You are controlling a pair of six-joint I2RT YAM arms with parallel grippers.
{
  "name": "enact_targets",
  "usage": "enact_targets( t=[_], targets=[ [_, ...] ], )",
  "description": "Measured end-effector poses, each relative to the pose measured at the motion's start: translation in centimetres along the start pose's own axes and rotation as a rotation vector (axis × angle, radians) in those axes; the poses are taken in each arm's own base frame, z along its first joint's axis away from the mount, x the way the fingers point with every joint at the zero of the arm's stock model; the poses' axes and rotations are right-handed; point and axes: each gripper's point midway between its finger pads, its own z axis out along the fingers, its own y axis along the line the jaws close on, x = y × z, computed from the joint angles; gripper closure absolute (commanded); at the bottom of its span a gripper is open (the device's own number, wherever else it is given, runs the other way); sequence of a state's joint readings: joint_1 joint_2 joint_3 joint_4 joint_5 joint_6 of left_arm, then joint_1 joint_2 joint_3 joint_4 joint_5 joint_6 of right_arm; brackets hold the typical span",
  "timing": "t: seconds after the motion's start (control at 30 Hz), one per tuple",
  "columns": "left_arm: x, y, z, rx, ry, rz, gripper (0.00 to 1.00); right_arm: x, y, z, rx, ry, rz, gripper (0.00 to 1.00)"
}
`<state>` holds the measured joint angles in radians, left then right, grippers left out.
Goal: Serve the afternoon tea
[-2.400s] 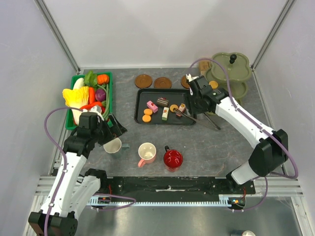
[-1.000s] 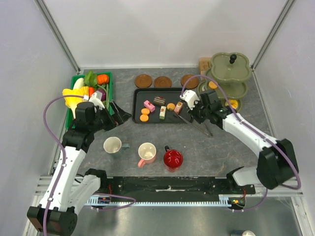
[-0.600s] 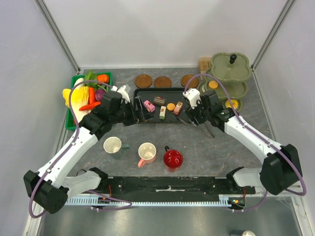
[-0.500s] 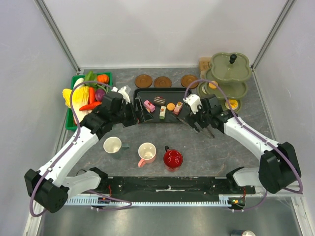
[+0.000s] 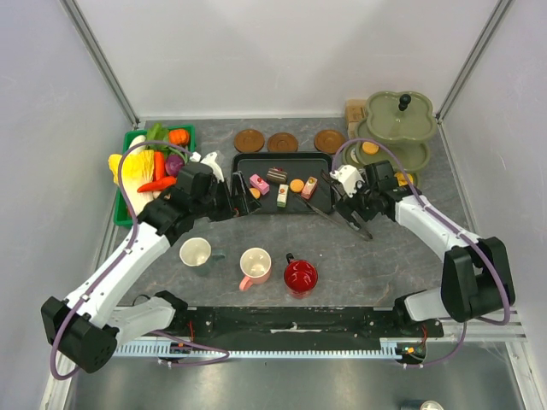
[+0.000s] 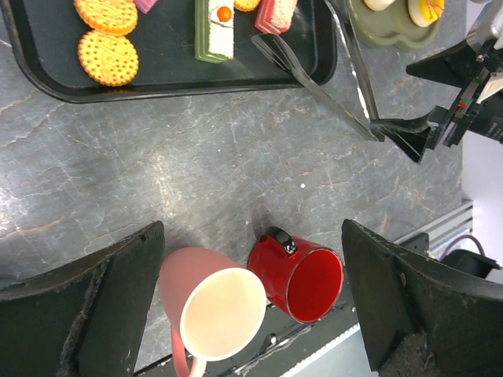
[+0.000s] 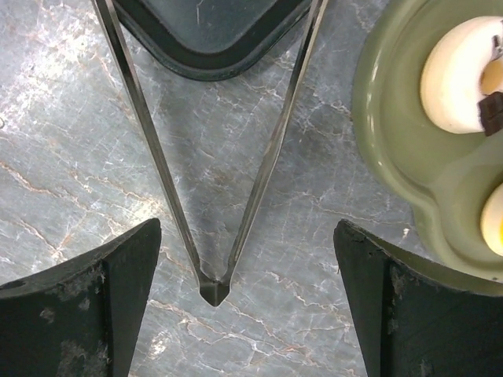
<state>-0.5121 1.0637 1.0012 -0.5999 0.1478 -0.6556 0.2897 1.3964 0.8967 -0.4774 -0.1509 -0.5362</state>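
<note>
The black tray (image 5: 323, 165) holds several small cakes and biscuits, among them a pink cake (image 5: 259, 184), an orange biscuit (image 5: 297, 184) and a green-and-white cake (image 6: 214, 31). A whitish mug (image 5: 196, 253), a pink mug (image 5: 255, 265) and a red mug (image 5: 300, 276) stand in front of the tray. My left gripper (image 5: 242, 198) hangs open over the tray's near left corner. In its wrist view the pink mug (image 6: 212, 314) and red mug (image 6: 302, 279) lie far below, between the fingers. My right gripper (image 5: 355, 209) is open above the metal tongs (image 7: 212, 287), which lie on the table.
A green tiered stand (image 5: 397, 128) at the back right carries pastries (image 7: 460, 75) on its lower plate. Three brown coasters (image 5: 282, 142) lie behind the tray. A green basket (image 5: 190, 162) of toy vegetables sits at the left. The tongs (image 5: 342, 218) reach from the tray's right corner.
My right gripper has opened and let go of the tongs, which now rest on the table. My left arm has swung from the vegetable basket to the tray's left end.
</note>
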Motion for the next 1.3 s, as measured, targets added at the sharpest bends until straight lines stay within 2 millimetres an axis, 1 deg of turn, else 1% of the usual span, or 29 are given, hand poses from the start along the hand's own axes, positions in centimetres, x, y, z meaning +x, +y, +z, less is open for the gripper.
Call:
enact_targets(
  t=[0.2, 0.27, 0.43, 0.53, 0.63, 0.87, 0.97, 1.13, 1.3],
  targets=[
    [-0.3, 0.6, 0.2, -0.03, -0.014, 0.02, 0.0, 0.9, 0.9, 1.1, -0.075, 0.021, 0.006, 0.02],
    [-0.4, 0.8, 0.3, -0.039, -0.019, 0.025, 0.01, 1.4, 1.3, 1.8, -0.104, 0.04, 0.011, 0.02],
    [-0.5, 1.2, 0.3, -0.057, -0.028, 0.033, 0.01, 3.4, 2.3, 3.7, -0.161, 0.127, 0.038, 0.02],
    [-0.3, 1.5, 0.4, -0.07, -0.026, 0.033, 0.01, 3.9, 2.4, 4.5, -0.176, 0.156, 0.051, 0.02],
    [-0.2, 1.7, 0.4, -0.074, -0.023, 0.033, 0.01, 3.5, 2.2, 4.8, -0.176, 0.149, 0.054, 0.02],
    [-0.3, 2.0, 0.5, -0.092, -0.027, 0.032, 0.01, 1.4, 1.7, 5.8, -0.183, 0.079, 0.054, 0.02],
    [-0.2, 2.2, 0.5, -0.101, -0.024, 0.031, 0.01, 1.2, 1.6, 6.4, -0.183, 0.069, 0.064, 0.03],
    [0.0, 2.6, 0.4, -0.12, -0.018, 0.03, 0.01, 0.7, 1.6, 6.6, -0.186, 0.049, 0.074, 0.18],
    [0.3, 3.1, 0.2, -0.141, -0.013, 0.029, 0.02, 0.1, 1.8, 6.7, -0.198, 0.02, 0.079, 0.3]
  ],
)
